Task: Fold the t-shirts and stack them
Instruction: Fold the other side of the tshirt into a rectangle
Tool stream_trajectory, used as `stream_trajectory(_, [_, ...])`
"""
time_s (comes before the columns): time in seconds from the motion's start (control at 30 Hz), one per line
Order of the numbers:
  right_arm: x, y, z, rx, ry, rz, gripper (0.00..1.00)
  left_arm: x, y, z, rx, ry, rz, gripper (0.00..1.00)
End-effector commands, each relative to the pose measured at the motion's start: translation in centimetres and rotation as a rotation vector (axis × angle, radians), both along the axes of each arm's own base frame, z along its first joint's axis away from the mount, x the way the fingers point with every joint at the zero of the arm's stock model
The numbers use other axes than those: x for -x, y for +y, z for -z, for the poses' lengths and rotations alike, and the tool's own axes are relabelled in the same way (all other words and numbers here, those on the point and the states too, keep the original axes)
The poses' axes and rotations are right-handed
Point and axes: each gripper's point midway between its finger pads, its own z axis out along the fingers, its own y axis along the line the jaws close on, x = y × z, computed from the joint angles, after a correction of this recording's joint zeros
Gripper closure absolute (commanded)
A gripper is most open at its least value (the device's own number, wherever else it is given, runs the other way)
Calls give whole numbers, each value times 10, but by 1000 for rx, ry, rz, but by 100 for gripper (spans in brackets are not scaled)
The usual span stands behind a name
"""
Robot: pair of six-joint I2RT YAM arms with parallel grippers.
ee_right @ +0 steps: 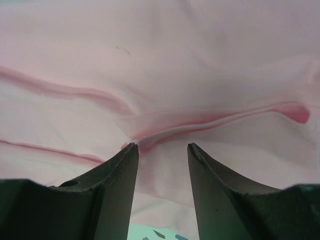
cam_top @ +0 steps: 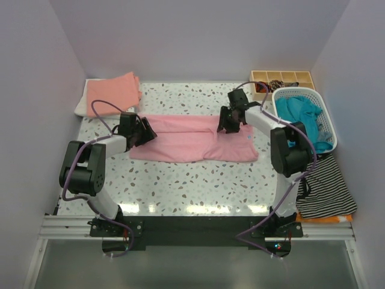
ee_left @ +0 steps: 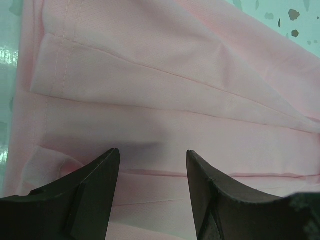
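A light pink t-shirt (cam_top: pixel 192 144) lies across the middle of the table, folded lengthwise into a long strip. My left gripper (cam_top: pixel 144 131) hovers low over its left end. In the left wrist view this gripper (ee_left: pixel 152 151) is open, and flat folded layers and a stitched hem (ee_left: pixel 62 55) show between the jaws. My right gripper (cam_top: pixel 230 123) is over the strip's upper right part. It too is open (ee_right: pixel 162 145), with a raised pink crease (ee_right: pixel 200 122) just beyond its tips. A folded salmon-orange t-shirt (cam_top: pixel 113 90) rests on a white one (cam_top: pixel 81 107) at the back left. A teal t-shirt (cam_top: pixel 304 111) fills the basket.
A white plastic basket (cam_top: pixel 328 129) stands at the right edge, with a wooden compartment tray (cam_top: pixel 283 77) behind it. A black-and-white striped cloth (cam_top: pixel 325 186) lies at the front right over something orange. Speckled tabletop (cam_top: pixel 192 180) shows in front of the pink shirt.
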Motion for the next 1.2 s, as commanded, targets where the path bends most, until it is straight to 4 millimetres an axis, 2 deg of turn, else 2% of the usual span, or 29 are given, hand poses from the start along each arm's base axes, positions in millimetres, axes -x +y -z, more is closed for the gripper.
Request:
stream_trajectory(0.0, [-21, 21, -2, -58, -30, -57, 50, 8, 7, -4, -49, 4, 0, 39])
stream_trajectory(0.07, [-22, 23, -1, -58, -33, -80, 50, 11, 9, -3, -58, 10, -4, 39])
stream_trajectory(0.13, [-22, 16, -10, -32, -62, -76, 48, 13, 12, -5, -70, 9, -14, 39])
stream_trajectory(0.23, [-21, -2, -39, 31, -145, -55, 45, 19, 16, -10, -83, 7, -24, 39])
stream_trajectory(0.3, [-13, -12, -46, 70, -160, -44, 44, 23, 18, -14, -88, 3, -28, 39])
stream_trajectory(0.33, [-10, -17, -62, 80, -193, -37, 43, 23, 20, -21, -94, -17, -33, 39])
stream_trajectory(0.4, [-1, -26, -66, 110, -197, -23, 42, 36, 25, -18, -114, 23, -43, 39])
stream_trajectory(0.47, [6, -30, -76, 112, -208, -16, 42, 40, 27, -26, -122, 9, -47, 38])
stream_trajectory(0.5, [15, -32, -72, 116, -187, -16, 42, 42, 32, -27, -143, 11, -65, 38])
stream_trajectory(0.53, [19, -34, -76, 113, -188, -14, 42, 42, 34, -33, -148, -5, -71, 38])
stream_trajectory(0.63, [42, -39, -64, 112, -121, -6, 42, 42, 28, -44, -122, -35, -50, 38])
stream_trajectory(0.77, [77, -45, -43, 102, -57, -6, 42, 44, -3, -52, 17, -104, 54, 38])
stream_trajectory(0.93, [86, -45, -24, 83, -44, 0, 42, 52, -17, -38, 95, -102, 86, 38])
stream_trajectory(1.07, [91, -47, -11, 105, 8, 5, 42, 58, -17, -22, 103, -76, 82, 38])
stream_trajectory(1.17, [98, -58, 0, 163, 53, 25, 43, 61, -11, -11, 74, -45, 63, 38])
